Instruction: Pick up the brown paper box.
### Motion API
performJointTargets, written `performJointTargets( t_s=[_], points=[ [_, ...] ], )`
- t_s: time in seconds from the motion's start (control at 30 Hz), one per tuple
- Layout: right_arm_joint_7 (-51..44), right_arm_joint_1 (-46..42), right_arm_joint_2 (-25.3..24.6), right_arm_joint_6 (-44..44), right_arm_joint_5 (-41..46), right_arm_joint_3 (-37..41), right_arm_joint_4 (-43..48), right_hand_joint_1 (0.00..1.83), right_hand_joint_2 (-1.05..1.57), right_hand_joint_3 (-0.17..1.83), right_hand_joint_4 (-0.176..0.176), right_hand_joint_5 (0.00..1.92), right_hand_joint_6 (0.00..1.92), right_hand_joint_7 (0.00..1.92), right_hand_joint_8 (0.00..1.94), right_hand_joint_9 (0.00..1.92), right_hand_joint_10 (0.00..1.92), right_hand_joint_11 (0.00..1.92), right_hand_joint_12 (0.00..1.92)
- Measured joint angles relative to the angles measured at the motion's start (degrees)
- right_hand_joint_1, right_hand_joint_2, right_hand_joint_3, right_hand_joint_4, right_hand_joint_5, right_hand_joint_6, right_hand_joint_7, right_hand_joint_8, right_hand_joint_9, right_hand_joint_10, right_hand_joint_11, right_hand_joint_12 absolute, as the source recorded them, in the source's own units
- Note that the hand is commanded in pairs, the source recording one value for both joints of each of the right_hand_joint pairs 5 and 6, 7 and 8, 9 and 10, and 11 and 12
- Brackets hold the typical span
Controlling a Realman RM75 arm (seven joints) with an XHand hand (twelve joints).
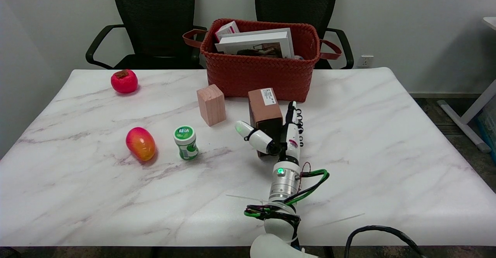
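While the brown paper box (265, 111) stands upright on the worktop (387, 141), just near of the red woven basket (259, 72), the right hand (277, 134) brackets it: thumb at its near left, fingers (291, 114) along its right. It does not grip yet.

- The right arm (285, 180) comes in from the lower right edge and stretches up across the picture, green and black cables looped round its silver wrist
- The right hand (277, 132) is spread: thumb angled out to the left, a green light at its tip, fingers (291, 114) straight and pointing away
- Nothing is clamped between thumb and fingers
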Motion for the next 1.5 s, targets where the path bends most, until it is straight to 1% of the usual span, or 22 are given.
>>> performJointTargets(
  t_s=[0.07, 0.13, 0.17, 0.23, 0.27, 0.3, 0.33, 0.37, 0.43, 0.47, 0.5, 0.53, 0.6, 0.63, 0.77, 0.93, 1.0, 1.03, 1.1, 1.17, 1.3, 1.5],
  points=[
    [0.02, 0.04, 0.01, -0.2, 0.11, 0.06, -0.08, 1.0, 0.63, 0.11, 0.0, 0.0, 0.0, 0.02, 0.02, 0.07, 0.07, 0.0, 0.0],
    [0.05, 0.07, 0.01, -0.34, 0.19, 0.12, -0.13, 1.0, 0.66, 0.14, 0.0, 0.01, 0.01, 0.16, 0.16, 0.17, 0.17, 0.06, 0.06],
    [0.05, 0.09, 0.02, -0.4, 0.21, 0.14, -0.15, 1.0, 0.68, 0.15, 0.0, 0.04, 0.04, 0.22, 0.22, 0.21, 0.21, 0.1, 0.1],
    [0.07, 0.14, 0.02, -0.45, 0.28, 0.15, -0.18, 1.01, 0.71, 0.17, 0.0, 0.25, 0.25, 0.34, 0.34, 0.28, 0.28, 0.18, 0.18],
    [0.08, 0.17, 0.03, -0.45, 0.32, 0.18, -0.2, 1.01, 0.73, 0.18, 0.0, 0.39, 0.39, 0.42, 0.42, 0.32, 0.32, 0.23, 0.23],
    [0.08, 0.18, 0.03, -0.45, 0.34, 0.2, -0.22, 1.01, 0.75, 0.19, 0.0, 0.55, 0.55, 0.52, 0.52, 0.37, 0.37, 0.28, 0.28],
    [0.09, 0.19, 0.03, -0.45, 0.35, 0.21, -0.24, 1.02, 0.78, 0.21, 0.0, 0.77, 0.77, 0.62, 0.62, 0.44, 0.44, 0.33, 0.33],
    [0.11, 0.2, 0.04, -0.45, 0.36, 0.21, -0.25, 1.02, 0.81, 0.23, 0.0, 0.94, 0.94, 0.69, 0.69, 0.5, 0.5, 0.37, 0.37],
    [0.18, 0.23, 0.05, -0.37, 0.37, 0.26, -0.28, 1.01, 0.86, 0.28, 0.0, 1.16, 1.16, 0.82, 0.82, 0.59, 0.59, 0.43, 0.43],
    [0.23, 0.24, 0.05, -0.28, 0.37, 0.27, -0.28, 1.03, 0.91, 0.3, 0.0, 1.31, 1.31, 0.91, 0.91, 0.66, 0.66, 0.47, 0.47],
    [0.28, 0.25, 0.05, -0.17, 0.37, 0.26, -0.3, 1.03, 0.92, 0.32, 0.0, 1.35, 1.35, 0.94, 0.94, 0.69, 0.69, 0.48, 0.48],
    [0.31, 0.25, 0.07, -0.01, 0.37, 0.31, -0.32, 1.03, 0.96, 0.35, 0.0, 1.42, 1.42, 1.09, 1.09, 0.75, 0.75, 0.53, 0.53],
    [0.37, 0.26, 0.06, 0.26, 0.37, 0.31, -0.36, 1.03, 1.0, 0.39, 0.0, 1.44, 1.44, 1.2, 1.2, 0.8, 0.8, 0.58, 0.58],
    [0.39, 0.26, 0.06, 0.38, 0.37, 0.32, -0.39, 1.04, 1.01, 0.41, 0.0, 1.44, 1.44, 1.21, 1.21, 0.81, 0.81, 0.6, 0.6],
    [0.5, 0.27, -0.02, 0.92, 0.37, 0.33, -0.56, 1.04, 1.04, 0.43, 0.0, 1.43, 1.43, 1.24, 1.24, 0.84, 0.84, 0.62, 0.62],
    [0.84, 0.39, -0.1, 1.46, 0.33, 0.3, -0.71, 1.07, 1.07, 0.37, 0.0, 1.36, 1.36, 1.31, 1.31, 0.86, 0.86, 0.65, 0.65],
    [1.15, 0.44, -0.1, 1.63, 0.3, 0.27, -0.8, 1.09, 1.09, 0.34, 0.0, 1.32, 1.32, 1.35, 1.35, 0.96, 0.96, 0.9, 0.9],
    [1.34, 0.48, -0.11, 1.68, 0.29, 0.25, -0.85, 1.09, 1.1, 0.34, 0.0, 1.31, 1.31, 1.37, 1.37, 1.0, 1.0, 0.97, 0.97],
    [1.66, 0.6, -0.11, 1.82, 0.23, 0.24, -0.94, 1.1, 1.11, 0.33, 0.0, 1.31, 1.31, 1.38, 1.38, 1.06, 1.06, 1.03, 1.03],
    [1.96, 0.7, -0.14, 1.88, 0.2, 0.2, -1.05, 1.1, 1.13, 0.32, 0.0, 1.36, 1.36, 1.42, 1.42, 1.14, 1.14, 1.09, 1.09],
    [2.39, 0.88, -0.16, 2.1, 0.19, 0.24, -1.17, 1.12, 1.16, 0.28, 0.0, 1.36, 1.36, 1.45, 1.45, 1.21, 1.21, 1.14, 1.14],
    [2.89, 1.15, -0.16, 2.32, 0.14, 0.28, -1.31, 1.14, 1.21, 0.27, 0.0, 1.35, 1.35, 1.51, 1.51, 1.29, 1.29, 1.15, 1.15]
  ],
)
